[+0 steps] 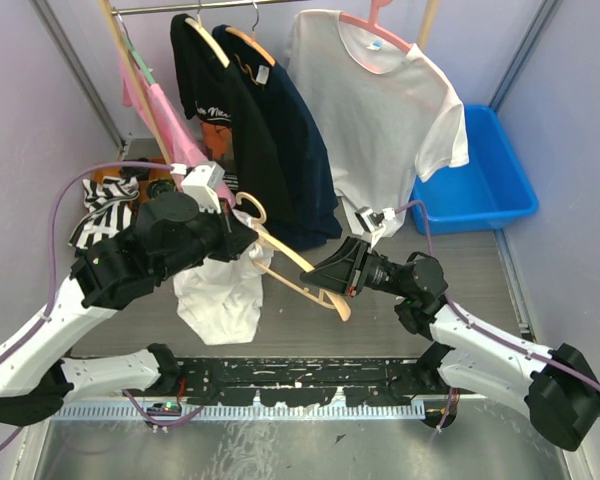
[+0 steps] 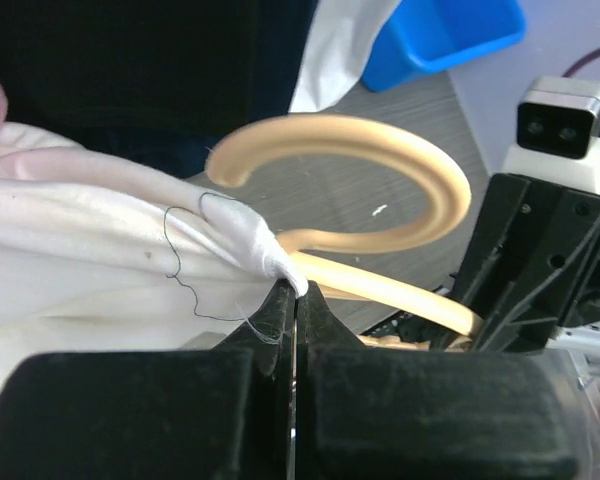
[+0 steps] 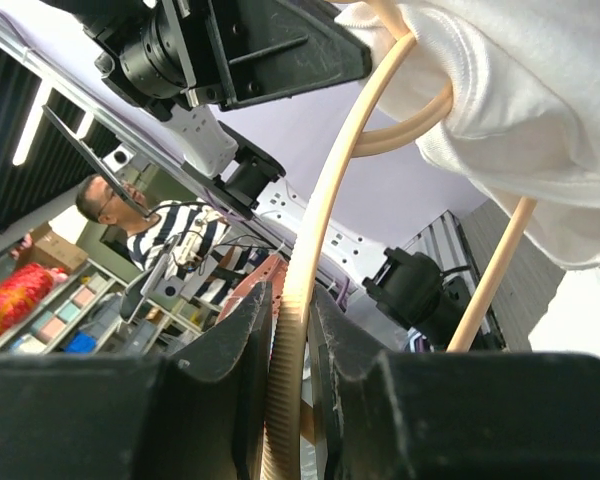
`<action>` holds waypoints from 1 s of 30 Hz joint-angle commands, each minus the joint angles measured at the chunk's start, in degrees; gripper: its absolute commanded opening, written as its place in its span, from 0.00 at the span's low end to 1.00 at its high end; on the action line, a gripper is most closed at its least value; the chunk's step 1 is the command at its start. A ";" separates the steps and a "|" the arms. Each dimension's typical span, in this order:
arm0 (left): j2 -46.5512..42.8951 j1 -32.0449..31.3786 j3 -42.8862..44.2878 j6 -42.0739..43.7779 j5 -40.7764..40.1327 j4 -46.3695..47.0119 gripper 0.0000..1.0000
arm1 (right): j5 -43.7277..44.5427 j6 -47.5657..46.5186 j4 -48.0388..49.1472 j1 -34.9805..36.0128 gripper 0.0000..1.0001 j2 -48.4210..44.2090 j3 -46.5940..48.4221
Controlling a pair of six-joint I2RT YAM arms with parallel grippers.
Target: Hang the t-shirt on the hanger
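Observation:
The white t-shirt [image 1: 220,295] hangs bunched in mid-air from one end of the light wooden hanger [image 1: 298,262], which slants down to the right. My left gripper [image 1: 242,240] is shut on a pinch of the t-shirt's fabric [image 2: 100,250] right beside the hanger's curved hook [image 2: 380,180]; its jaws [image 2: 292,288] meet with cloth at the tips. My right gripper [image 1: 325,272] is shut on the hanger's bare arm [image 3: 330,200], the ridged part between its jaws [image 3: 292,330]. In the right wrist view the t-shirt [image 3: 520,100] drapes over the hanger's upper part.
Behind, a rail holds two dark t-shirts [image 1: 270,130], a white t-shirt on a pink hanger [image 1: 380,110] and a pink garment [image 1: 165,110]. A blue bin [image 1: 485,175] stands at the back right, and a striped cloth [image 1: 105,205] lies at the left.

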 commanded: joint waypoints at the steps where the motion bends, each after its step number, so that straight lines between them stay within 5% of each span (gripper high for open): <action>1: -0.43 -2.62 4.10 -1.48 4.01 1.37 0.00 | 1.35 -7.16 -3.32 0.12 0.01 -1.84 7.03; 5: -1.15 -3.97 6.41 -1.71 4.71 0.88 0.00 | 2.33 -11.95 -10.05 0.11 0.01 -4.57 10.73; 22: 0.80 -4.39 14.74 -1.83 15.53 4.19 0.00 | 1.53 -14.89 -12.75 0.08 0.01 -11.20 19.55; 30: 3.13 -4.43 21.57 -1.02 17.62 3.84 0.00 | 1.46 -22.13 -25.92 0.11 0.01 -14.97 30.80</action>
